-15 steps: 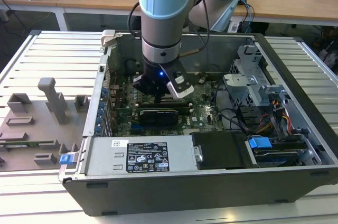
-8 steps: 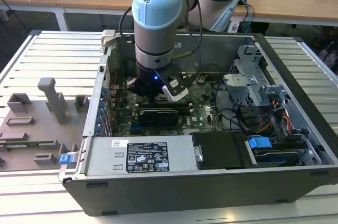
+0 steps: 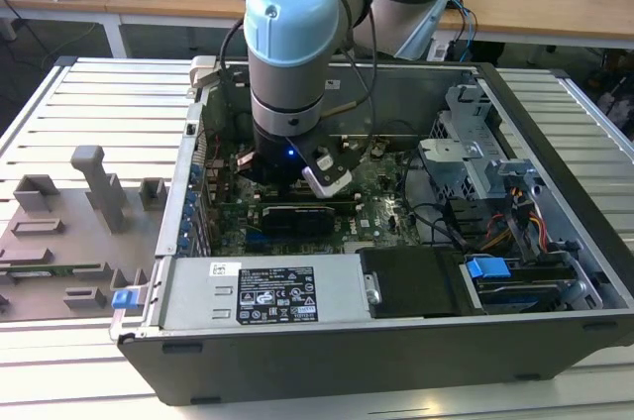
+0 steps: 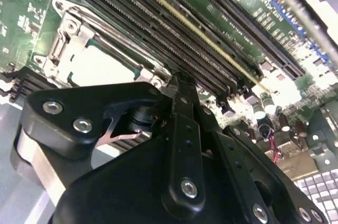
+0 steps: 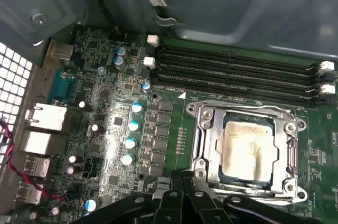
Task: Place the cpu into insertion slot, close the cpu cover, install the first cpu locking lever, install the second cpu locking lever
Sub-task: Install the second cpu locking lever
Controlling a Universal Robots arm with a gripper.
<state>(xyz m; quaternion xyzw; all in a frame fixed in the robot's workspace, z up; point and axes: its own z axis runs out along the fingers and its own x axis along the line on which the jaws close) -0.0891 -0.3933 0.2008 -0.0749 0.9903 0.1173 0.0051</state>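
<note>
The cpu (image 5: 248, 150) lies flat in the insertion slot (image 5: 274, 184), its dull silvery top facing up. The cpu cover (image 5: 210, 145), a silvery metal frame, lies down around the chip. Thin metal lever rods (image 5: 238, 109) run along the frame's edges. My gripper (image 5: 186, 177) hangs just off the socket's corner, its black fingers (image 5: 196, 196) drawn together with nothing between them. In the second wrist view the gripper (image 4: 179, 81) tips reach that same corner of the cpu cover (image 4: 68, 39), beside the cpu (image 4: 100, 68). In the exterior view the arm's wrist (image 3: 287, 93) stands inside the open computer case.
Long black memory slots (image 5: 237, 73) run close beside the socket. Blue-topped capacitors (image 5: 132, 126) and rear ports (image 5: 45, 118) sit on the green board. The case walls (image 3: 555, 192), drive cage (image 3: 475, 157), cables and power supply (image 3: 267, 291) hem in the arm.
</note>
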